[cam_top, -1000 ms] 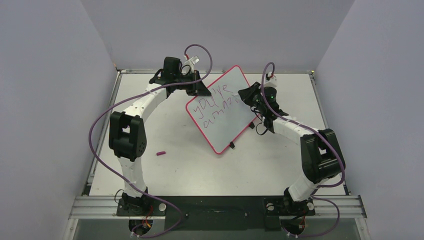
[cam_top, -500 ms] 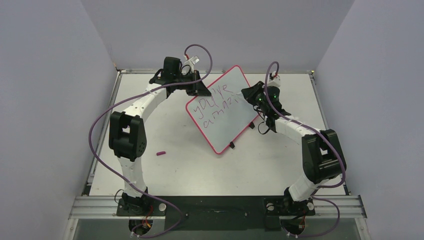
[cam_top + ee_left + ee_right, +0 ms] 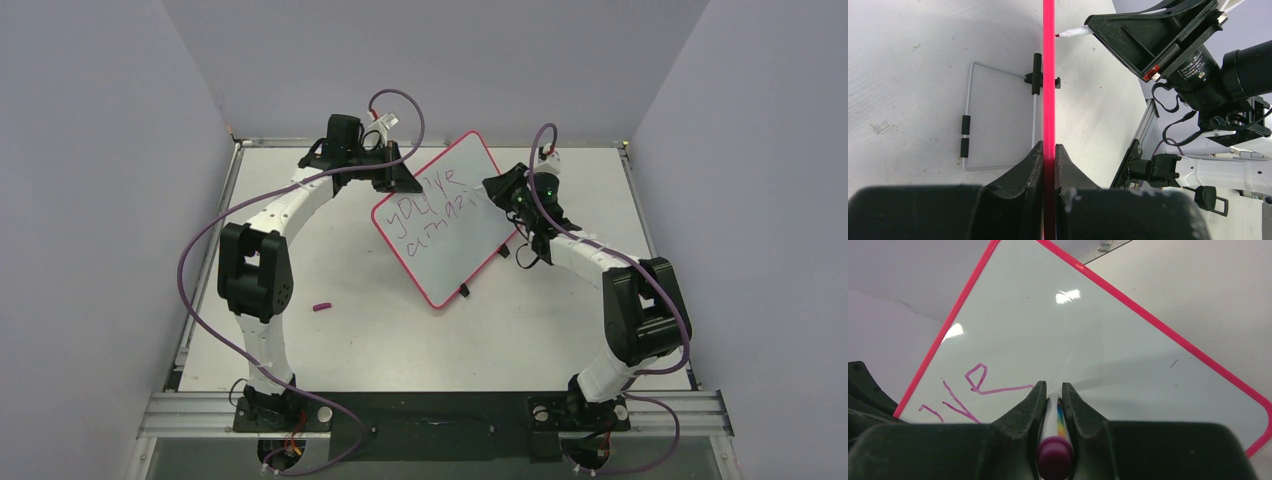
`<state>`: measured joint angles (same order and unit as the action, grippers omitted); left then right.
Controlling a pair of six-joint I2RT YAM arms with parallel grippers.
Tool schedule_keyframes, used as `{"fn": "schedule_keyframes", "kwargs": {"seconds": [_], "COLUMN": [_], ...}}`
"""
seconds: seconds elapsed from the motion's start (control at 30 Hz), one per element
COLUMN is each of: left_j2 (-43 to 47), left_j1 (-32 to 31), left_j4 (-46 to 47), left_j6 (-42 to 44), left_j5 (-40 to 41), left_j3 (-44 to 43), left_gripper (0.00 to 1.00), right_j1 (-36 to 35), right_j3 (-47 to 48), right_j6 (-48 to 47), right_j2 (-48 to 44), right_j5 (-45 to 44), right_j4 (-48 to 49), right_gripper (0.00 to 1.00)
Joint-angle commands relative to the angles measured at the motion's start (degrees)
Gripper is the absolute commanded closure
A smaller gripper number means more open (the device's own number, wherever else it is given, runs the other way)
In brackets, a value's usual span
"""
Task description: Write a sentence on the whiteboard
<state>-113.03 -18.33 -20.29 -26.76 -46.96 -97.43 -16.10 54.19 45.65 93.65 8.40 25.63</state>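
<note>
The whiteboard (image 3: pixel 455 225), white with a red-pink rim, stands tilted at the middle of the table. The sentence (image 3: pixel 432 210) is reddish-purple scrawl in two lines on its upper left; part of it shows in the right wrist view (image 3: pixel 975 387). My left gripper (image 3: pixel 400 178) is shut on the board's rim (image 3: pixel 1048 75), seen edge-on between its fingers (image 3: pixel 1033 160). My right gripper (image 3: pixel 497 190) is shut on a white marker pen (image 3: pixel 1053 440) with a purple end, pointing at the board's face (image 3: pixel 1088 330). The pen's tip (image 3: pixel 1070 33) shows beside the rim.
A small purple pen cap (image 3: pixel 321 307) lies on the table left of centre. The board's wire stand (image 3: pixel 968 125) rests on the table behind it. A small black piece (image 3: pixel 463 291) sits by the board's lower corner. Grey walls close in on three sides.
My right gripper moved a little to the right along the board within the last second and is still moving. The left arm and the board have not moved.
</note>
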Motion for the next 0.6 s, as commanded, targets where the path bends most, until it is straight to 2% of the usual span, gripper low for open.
{"fn": "schedule_keyframes", "kwargs": {"seconds": [0.0,0.27,0.57], "left_j2": [5.1,5.07,5.04], "left_j1": [-0.42,-0.48,-0.48], "left_j4": [4.03,4.26,4.26], "left_j6": [-1.15,-1.4,-1.36], "left_j5": [-5.2,-5.24,-5.28], "left_j3": [-1.18,-1.35,-1.36], "left_gripper": [1.0,1.0,1.0], "right_j1": [0.6,0.91,0.94], "right_j3": [-0.95,-4.37,-4.16], "right_j6": [-0.9,-1.35,-1.22], "right_j2": [0.59,0.17,-0.15], "right_j5": [-0.13,-0.23,-0.27], "right_j4": [2.32,3.28,3.07], "right_gripper": [1.0,1.0,1.0]}}
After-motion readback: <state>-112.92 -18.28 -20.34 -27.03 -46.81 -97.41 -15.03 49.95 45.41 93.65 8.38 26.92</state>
